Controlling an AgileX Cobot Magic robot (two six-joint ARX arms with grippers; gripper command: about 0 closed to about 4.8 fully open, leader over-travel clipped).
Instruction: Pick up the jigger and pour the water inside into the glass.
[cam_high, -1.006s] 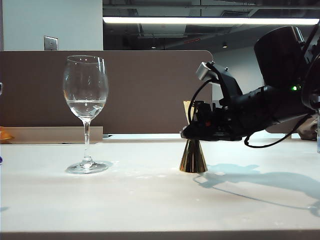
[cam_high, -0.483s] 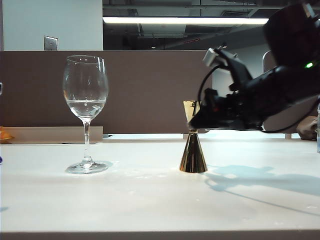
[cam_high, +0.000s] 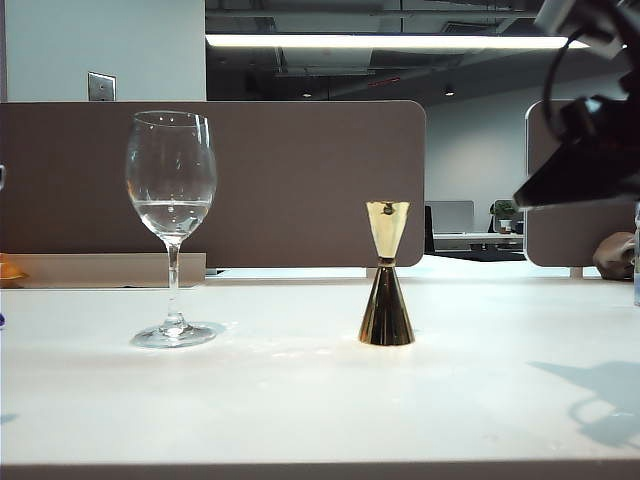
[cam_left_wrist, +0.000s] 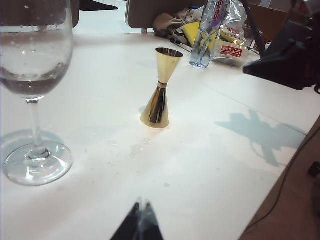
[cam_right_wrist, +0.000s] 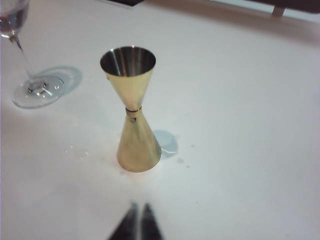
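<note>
The jigger (cam_high: 387, 274) stands upright on its wider cone near the middle of the white table (cam_high: 300, 410), nothing touching it. Its open upper cup faces straight up, and the right wrist view looks down into a bare metal bowl with no liquid that I can make out. Small droplets and a wet patch lie on the table beside its base. It rests there because no gripper has hold of it, so it seems already set down after its use.

Well apart from it, toward the table's left edge in the exterior view, the wine glass (cam_high: 171, 225) stands on its round foot. Water (cam_high: 171, 215) fills the lower part of its bowl. From that, I judge the pour is done and the task is at its end.

The right gripper (cam_right_wrist: 138, 214) hangs raised near the table's right edge, clear of the jigger, and its two fingertips are closing with a slight gap left and hold nothing. In the exterior view only the arm's dark body (cam_high: 585, 165) shows, high at the right. The left gripper (cam_left_wrist: 141, 217) hangs raised over the near part of the table, pointed toward both vessels, its tips pressed together and empty. It looks parked, out of the working arm's way.
</note>
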